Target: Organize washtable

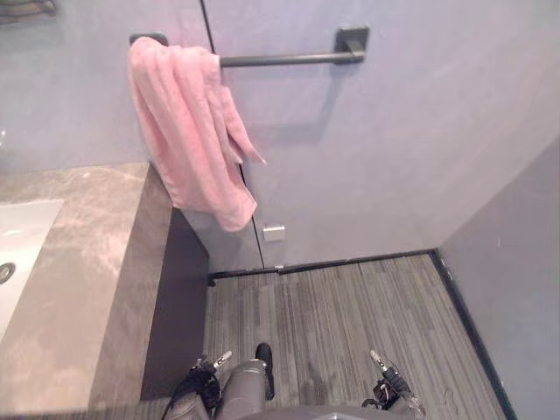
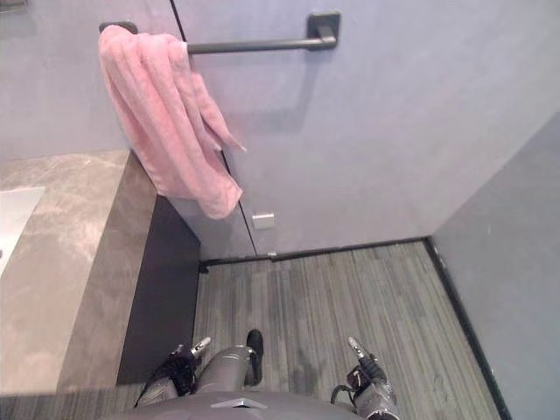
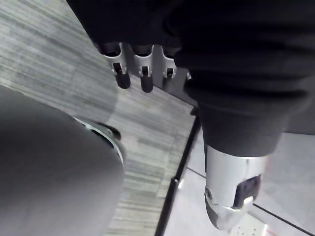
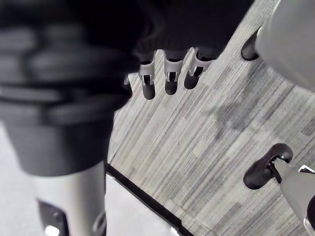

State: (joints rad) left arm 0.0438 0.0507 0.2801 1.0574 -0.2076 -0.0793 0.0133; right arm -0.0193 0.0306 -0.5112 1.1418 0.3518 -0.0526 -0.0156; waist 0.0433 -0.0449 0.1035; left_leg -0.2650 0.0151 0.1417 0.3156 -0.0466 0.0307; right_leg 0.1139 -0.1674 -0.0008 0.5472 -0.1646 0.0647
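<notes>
- The white rectangular sink basin [image 1: 19,234] sits sunk into the grey-brown marble-look washtable counter [image 1: 96,254] at the far left. The stretch of counter in view carries no loose items, so nothing here looks in need of clearing. More of the counter runs past the frame's edge, and its state cannot be told.
- A pink terry towel [image 1: 188,131] hangs from the left end of the dark metal towel bar [image 1: 280,59] on the pale wall, above the counter's right-hand end. It is bunched and uneven, with one corner trailing lower. If the towel is part of the tidy-up, it appears already hung, though it may yet need straightening.
- The robot's left hand [image 1: 204,376] hangs low beside the washtable's dark cabinet side [image 1: 175,297], above the grey striped plank floor [image 1: 350,306]. Its fingers [image 3: 121,78] are straight and relaxed, and it holds nothing.
- A small white wall plate [image 1: 274,233] sits on the wall below the towel, just above the dark skirting.
- The right hand [image 1: 391,383] hangs well apart from the left, also above the floor. Its fingers [image 4: 170,83] are straight and it is empty.
- With both hands empty and away from the counter, a reach up toward the towel is just starting. The visible part of the job looks largely done, apart from the towel's untidy drape.
</notes>
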